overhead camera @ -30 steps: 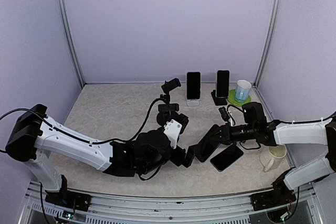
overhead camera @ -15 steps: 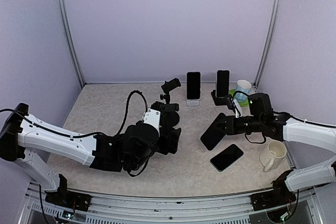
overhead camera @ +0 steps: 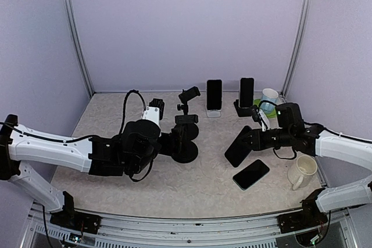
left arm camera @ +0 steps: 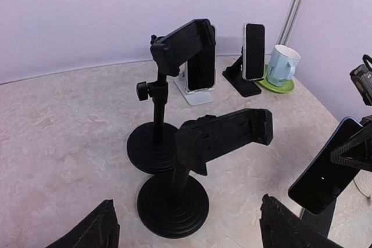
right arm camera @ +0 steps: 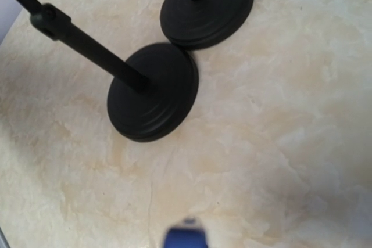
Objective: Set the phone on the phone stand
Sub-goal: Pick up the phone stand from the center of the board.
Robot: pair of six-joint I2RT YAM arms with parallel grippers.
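Note:
My right gripper [overhead camera: 256, 139] is shut on a dark phone [overhead camera: 239, 147] and holds it tilted above the table, right of two empty black phone stands. The phone's blue edge shows at the bottom of the right wrist view [right arm camera: 185, 238]. It also shows in the left wrist view [left arm camera: 325, 169]. The near stand [left arm camera: 224, 135] has a wide clamp on a round base [overhead camera: 186, 154]. The far stand [left arm camera: 185, 42] is taller [overhead camera: 189, 93]. My left gripper [left arm camera: 189, 230] is open and empty, just left of the near stand's base [overhead camera: 168, 143].
A second phone [overhead camera: 251, 173] lies flat on the table below the held one. Two phones stand in small holders at the back [overhead camera: 214, 96] [overhead camera: 246, 92]. A blue-white cup [overhead camera: 268, 100] sits on a green coaster. A white mug [overhead camera: 302, 172] stands at the right.
My left gripper has pulled away from the phone and moved left, to beside the stands. My right gripper has lifted the phone and carried it slightly right and back.

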